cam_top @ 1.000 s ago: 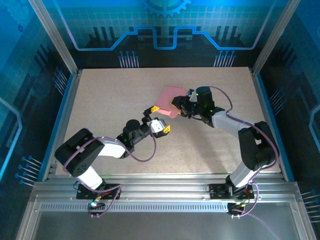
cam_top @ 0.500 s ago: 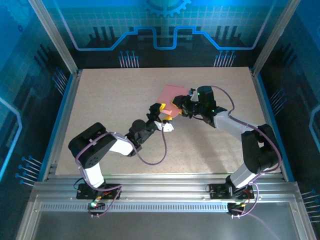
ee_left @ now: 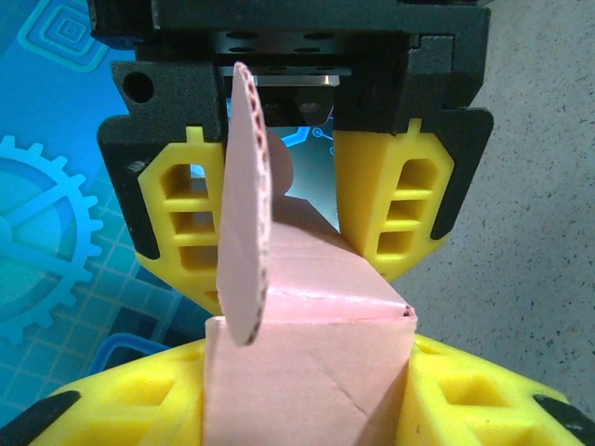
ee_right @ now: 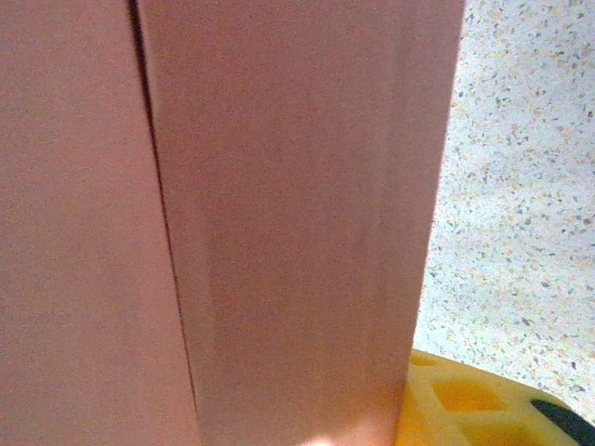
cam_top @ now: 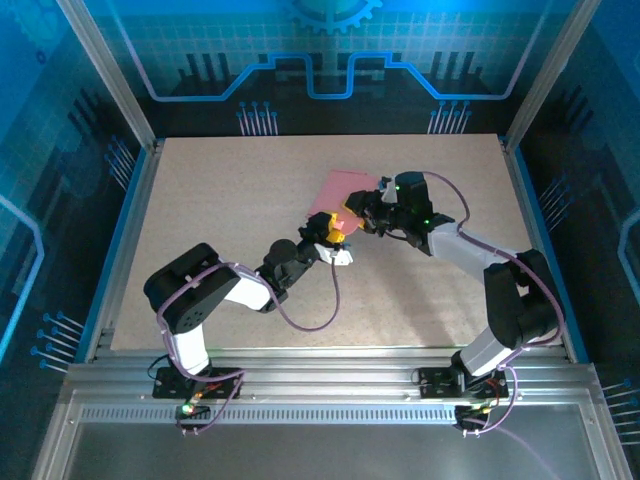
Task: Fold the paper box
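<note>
Reaching in since a second ago, the left fingers [ee_left: 465, 395] have narrowed from wide apart to pinch the near end of the paper box [cam_top: 338, 190], which the right fingers [ee_left: 395, 209] also pinch, mid-way across the counter [cam_top: 220, 200]. With the box held, its upright flap [ee_left: 244, 204] looks ready for folding.

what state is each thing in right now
paper box, folded into a rectangular body and held by both grippers
end flap, standing up edge-on, not tucked in
left gripper, closed on the sides of the box's near end
right gripper, closed on the box's body
</note>
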You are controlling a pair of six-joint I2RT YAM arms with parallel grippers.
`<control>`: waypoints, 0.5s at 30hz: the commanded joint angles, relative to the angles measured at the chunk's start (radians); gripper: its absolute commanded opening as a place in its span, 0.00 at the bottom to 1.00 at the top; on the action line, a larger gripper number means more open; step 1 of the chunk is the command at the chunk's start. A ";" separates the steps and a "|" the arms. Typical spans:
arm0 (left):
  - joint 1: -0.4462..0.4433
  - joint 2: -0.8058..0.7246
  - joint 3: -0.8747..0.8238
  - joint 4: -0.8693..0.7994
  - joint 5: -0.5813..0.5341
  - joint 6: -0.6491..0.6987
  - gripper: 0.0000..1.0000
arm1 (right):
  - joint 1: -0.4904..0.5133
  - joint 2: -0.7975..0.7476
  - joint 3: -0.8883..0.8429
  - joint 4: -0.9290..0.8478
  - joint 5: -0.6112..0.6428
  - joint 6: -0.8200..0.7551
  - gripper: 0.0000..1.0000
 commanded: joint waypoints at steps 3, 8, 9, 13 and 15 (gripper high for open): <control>-0.007 0.012 0.022 0.050 -0.009 -0.024 0.37 | 0.006 -0.024 0.013 -0.025 -0.027 0.004 0.44; -0.005 -0.006 0.018 0.051 -0.012 -0.129 0.34 | 0.006 -0.033 0.021 -0.043 -0.015 -0.006 0.67; -0.006 -0.010 0.016 0.050 -0.012 -0.143 0.33 | 0.006 -0.036 0.025 -0.052 -0.010 -0.012 0.71; 0.010 -0.030 0.008 0.050 -0.011 -0.257 0.33 | 0.004 -0.058 0.045 -0.128 0.026 -0.054 0.87; 0.025 -0.040 0.002 0.051 -0.006 -0.323 0.33 | -0.002 -0.084 0.049 -0.173 0.054 -0.084 0.92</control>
